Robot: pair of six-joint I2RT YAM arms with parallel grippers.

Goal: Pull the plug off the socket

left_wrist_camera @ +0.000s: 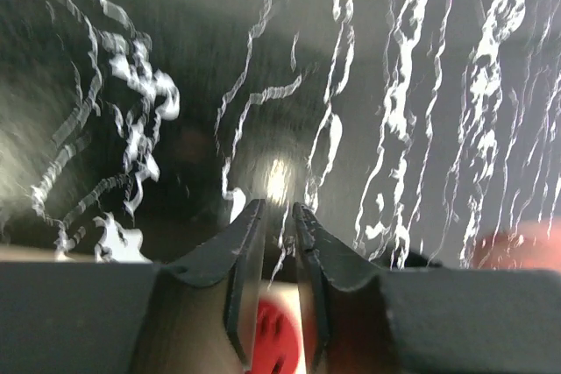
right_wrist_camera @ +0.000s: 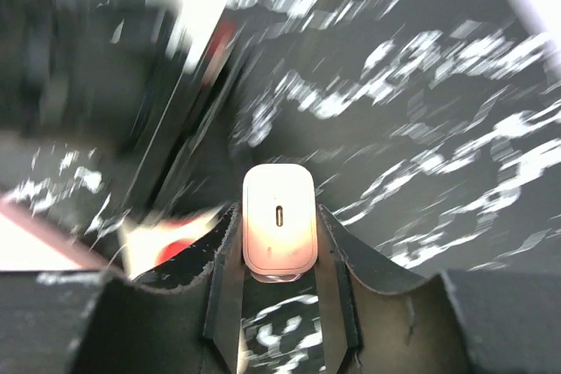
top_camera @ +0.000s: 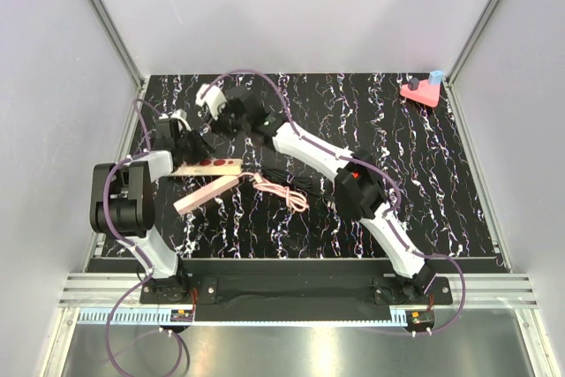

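Right hand pinches the plug, seemingly free of the socket; left hand barely parted, grip unclear. Next: lay the plug on the bench.

- The top view is sharp and evenly lit from above. The pale walls are bright and the tabletop is dark with white veins.
- Shadows there are soft and faint.
- A bright strip glares along the near rail.
- The left wrist view is dim and motion-blurred. The veins smear into streaks, and a small glare spot sits above the left pincer.
- The right wrist view is smeared too, its top edge blown out white. Only the plug stays fairly sharp, warmly lit.
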